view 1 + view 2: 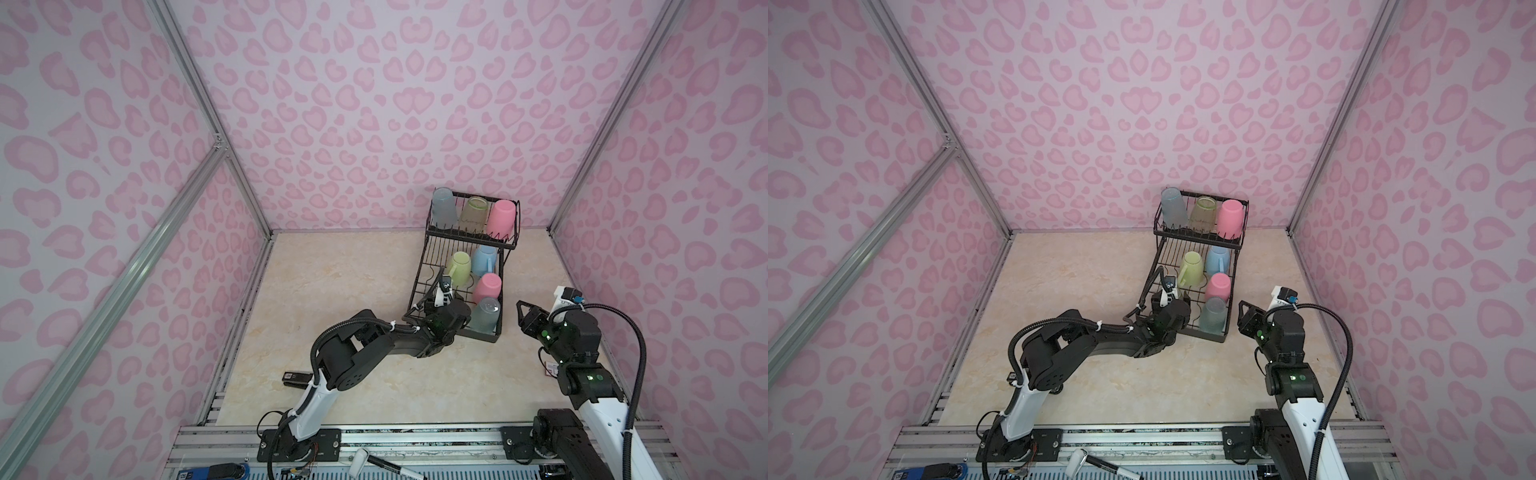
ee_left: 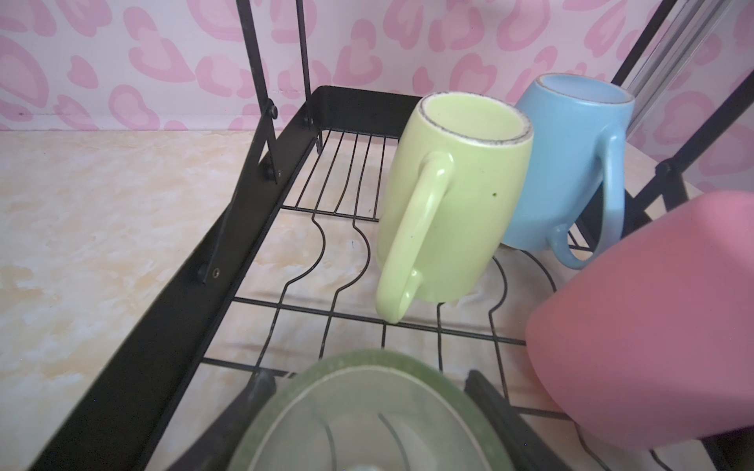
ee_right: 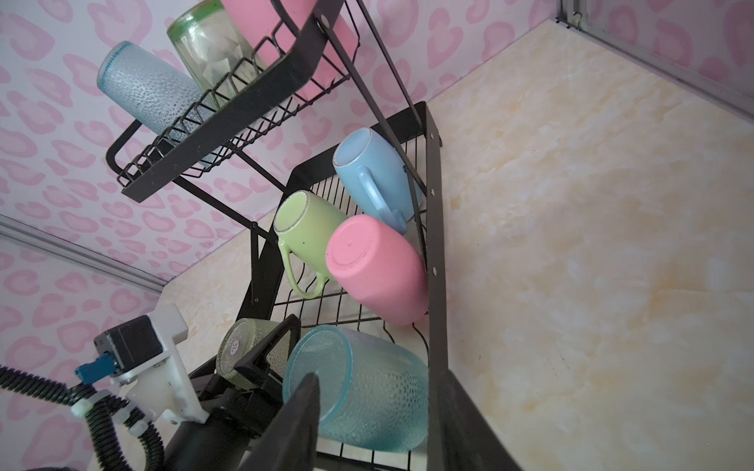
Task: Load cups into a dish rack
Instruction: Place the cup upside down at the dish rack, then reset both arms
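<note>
The black wire dish rack (image 1: 419, 270) stands at the back right of the table. Its upper basket holds grey-blue (image 1: 444, 205), yellowish (image 1: 473, 214) and pink (image 1: 500, 218) tumblers. On the lower grid stand a yellow-green mug (image 2: 449, 204), a light blue mug (image 2: 571, 163), a pink tumbler (image 3: 375, 269) and a teal tumbler (image 3: 367, 391), all upside down. My left gripper (image 2: 369, 381) is at the grid's near left corner, open around a translucent green tumbler (image 3: 240, 346) beside the teal one. My right gripper (image 1: 524, 311) hangs open and holds nothing, just right of the rack.
A black stapler (image 1: 297, 377) lies on the table by the left arm's base. A marker (image 1: 390, 465) and a blue object (image 1: 216, 471) rest on the front rail. Pink patterned walls close in the table on three sides.
</note>
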Available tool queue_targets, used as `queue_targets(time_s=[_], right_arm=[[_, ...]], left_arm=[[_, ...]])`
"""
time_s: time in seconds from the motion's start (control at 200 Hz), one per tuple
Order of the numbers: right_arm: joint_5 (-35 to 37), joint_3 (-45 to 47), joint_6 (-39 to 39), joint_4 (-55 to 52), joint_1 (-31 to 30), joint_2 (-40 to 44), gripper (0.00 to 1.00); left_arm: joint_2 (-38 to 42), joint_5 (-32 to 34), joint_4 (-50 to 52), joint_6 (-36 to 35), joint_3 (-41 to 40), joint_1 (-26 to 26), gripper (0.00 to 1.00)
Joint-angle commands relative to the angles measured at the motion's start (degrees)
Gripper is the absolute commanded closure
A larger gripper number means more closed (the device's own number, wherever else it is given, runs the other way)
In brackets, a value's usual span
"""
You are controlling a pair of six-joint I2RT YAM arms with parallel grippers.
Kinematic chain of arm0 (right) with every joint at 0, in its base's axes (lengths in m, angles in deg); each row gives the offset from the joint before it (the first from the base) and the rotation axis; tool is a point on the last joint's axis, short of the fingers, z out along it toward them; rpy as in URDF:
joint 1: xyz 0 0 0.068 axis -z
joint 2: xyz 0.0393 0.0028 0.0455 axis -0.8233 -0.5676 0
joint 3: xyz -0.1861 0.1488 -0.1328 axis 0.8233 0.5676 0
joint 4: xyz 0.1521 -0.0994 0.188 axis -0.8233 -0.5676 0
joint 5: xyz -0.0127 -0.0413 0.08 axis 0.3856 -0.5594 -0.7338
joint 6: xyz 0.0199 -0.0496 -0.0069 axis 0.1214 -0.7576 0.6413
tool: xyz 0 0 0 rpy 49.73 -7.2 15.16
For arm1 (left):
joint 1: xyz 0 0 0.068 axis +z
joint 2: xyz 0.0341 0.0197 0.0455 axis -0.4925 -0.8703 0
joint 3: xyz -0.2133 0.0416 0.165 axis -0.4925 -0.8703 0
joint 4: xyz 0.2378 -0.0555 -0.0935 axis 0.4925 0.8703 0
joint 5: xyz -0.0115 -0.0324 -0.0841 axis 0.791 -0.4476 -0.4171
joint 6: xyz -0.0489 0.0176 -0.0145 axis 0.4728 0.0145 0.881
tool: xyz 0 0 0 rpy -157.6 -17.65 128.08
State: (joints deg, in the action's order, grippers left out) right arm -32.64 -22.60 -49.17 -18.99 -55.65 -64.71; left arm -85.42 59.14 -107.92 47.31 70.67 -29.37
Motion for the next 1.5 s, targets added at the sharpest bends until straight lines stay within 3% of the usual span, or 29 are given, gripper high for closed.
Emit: queue_targets(time_s=[0.0,0.36,0.615,0.86,1.04,1.215,1.495], right_arm=[[-0.7,-0.2,-0.5,1.0,0.2,0.0,0.53],[-0.8,-0.4,-0.5,0.7,0.4,0.7,0.52],[-0.3,-1.1,-0.5,0.7,0.4,-0.4,0.50],[1.5,-2.7,-1.2,0.8,0.6,-2.0,0.37],[4.0,-4.2,-3.2,1.7,0.6,-4.2,0.20],[9.2,-4.2,-6.7,4.1,0.8,-6.1,0.06],[15.0,-1.1,-9.1,11.6,1.0,-8.1,0.02]], left_arm=[[-0.5,-0.2,0.2,-1.0,0.5,-0.1,0.24],[1.3,-0.2,-1.8,-3.9,-0.7,-0.7,0.11],[6.0,-2.1,-3.4,-6.4,-2.5,-1.1,0.07],[13.8,-4.4,-4.0,-7.7,-6.1,-1.0,0.06],[21.1,-5.4,-3.1,-8.4,-9.3,-0.7,0.03],[30.2,-6.9,1.1,-4.5,-13.9,3.2,0.02],[42.3,-4.7,11.5,-3.5,-18.7,10.8,0.02]])
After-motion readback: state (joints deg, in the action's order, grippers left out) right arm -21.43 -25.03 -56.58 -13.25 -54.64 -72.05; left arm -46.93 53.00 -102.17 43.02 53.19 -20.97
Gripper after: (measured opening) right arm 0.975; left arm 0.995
